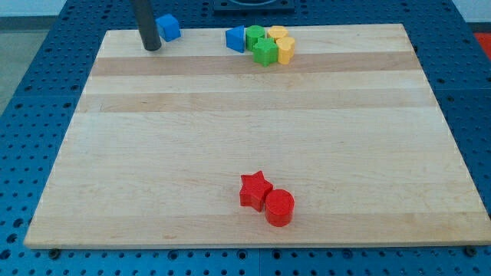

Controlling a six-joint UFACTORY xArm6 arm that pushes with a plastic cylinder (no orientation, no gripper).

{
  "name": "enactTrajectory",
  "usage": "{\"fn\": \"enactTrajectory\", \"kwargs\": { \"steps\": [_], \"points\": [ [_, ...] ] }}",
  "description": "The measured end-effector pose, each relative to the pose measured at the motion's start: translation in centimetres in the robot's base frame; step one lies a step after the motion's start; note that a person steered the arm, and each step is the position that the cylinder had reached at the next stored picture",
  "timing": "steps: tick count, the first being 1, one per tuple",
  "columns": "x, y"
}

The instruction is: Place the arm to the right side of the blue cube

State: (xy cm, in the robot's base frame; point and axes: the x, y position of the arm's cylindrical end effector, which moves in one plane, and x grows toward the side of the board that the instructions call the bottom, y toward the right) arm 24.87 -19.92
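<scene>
A blue cube (pixel 169 27) sits at the top left of the wooden board (pixel 253 138), near its top edge. My tip (pixel 152 47) rests on the board just to the view's left of the blue cube and slightly below it, very close to it. The rod rises from there out of the view's top edge. A second blue block (pixel 235 38), wedge-like in shape, lies further to the view's right.
Next to the second blue block is a tight cluster: a green round block (pixel 255 35), a green star (pixel 265 53), and two yellow blocks (pixel 285 48). A red star (pixel 255 189) and a red cylinder (pixel 279 207) touch near the bottom centre.
</scene>
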Motion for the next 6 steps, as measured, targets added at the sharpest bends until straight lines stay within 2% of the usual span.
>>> {"fn": "enactTrajectory", "kwargs": {
  "steps": [1, 2, 6],
  "points": [
    [2.2, 3.1],
    [2.5, 7.1],
    [-4.6, 8.8]
  ]
}}
